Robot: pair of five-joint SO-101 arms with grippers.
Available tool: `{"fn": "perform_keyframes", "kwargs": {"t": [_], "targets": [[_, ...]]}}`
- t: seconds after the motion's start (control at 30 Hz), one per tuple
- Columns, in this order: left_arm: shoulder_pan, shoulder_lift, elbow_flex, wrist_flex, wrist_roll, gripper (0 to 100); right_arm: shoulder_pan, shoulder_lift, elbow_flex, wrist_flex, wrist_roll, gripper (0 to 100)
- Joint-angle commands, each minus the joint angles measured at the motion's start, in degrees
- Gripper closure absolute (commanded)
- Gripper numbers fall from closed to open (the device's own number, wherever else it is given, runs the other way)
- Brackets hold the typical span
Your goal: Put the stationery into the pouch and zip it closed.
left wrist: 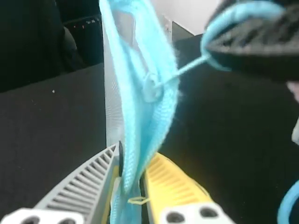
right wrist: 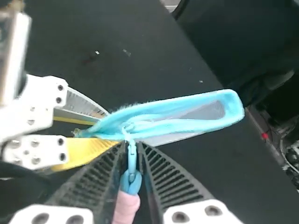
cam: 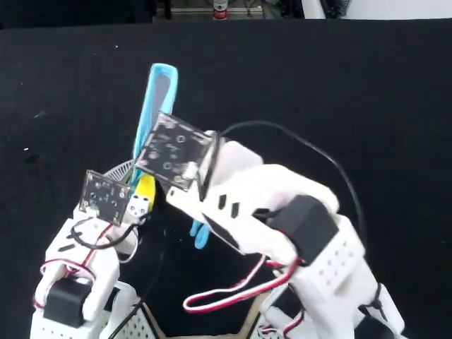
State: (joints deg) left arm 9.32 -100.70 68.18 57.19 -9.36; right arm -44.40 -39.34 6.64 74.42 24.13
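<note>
The light-blue pouch (cam: 157, 106) is held up above the black table, its mesh side showing in the right wrist view (right wrist: 187, 112). My left gripper (left wrist: 133, 186), one grey and one yellow finger, is shut on the pouch's near end. My right gripper (right wrist: 131, 156), with black ribbed fingers, is shut on the blue zipper pull (right wrist: 131, 161). The pull runs by a thin cord (left wrist: 189, 67) to the slider (left wrist: 150, 86), which sits a short way along the zip from the end the left gripper holds. In the high view the right arm's camera board (cam: 173, 152) covers that spot.
A blue loop-shaped piece (cam: 200, 233) shows below the right arm in the high view. Both arm bases crowd the front edge. Open black table (cam: 339, 99) stretches behind and to the right of the pouch.
</note>
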Motion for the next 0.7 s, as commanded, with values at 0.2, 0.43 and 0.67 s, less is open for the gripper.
{"fn": "perform_keyframes", "kwargs": {"t": [0.2,0.43,0.67], "targets": [[0.4,-0.5,-8.0,7.8,-2.6,97,4.0,-5.3,0.9,-0.6,0.4,98.8],[0.5,-0.6,-5.3,7.8,-2.4,97,11.2,-5.0,2.6,-8.0,0.4,98.8],[0.5,-4.0,-3.1,9.4,-2.5,97,16.3,-5.0,10.2,-17.8,0.4,98.8]]}}
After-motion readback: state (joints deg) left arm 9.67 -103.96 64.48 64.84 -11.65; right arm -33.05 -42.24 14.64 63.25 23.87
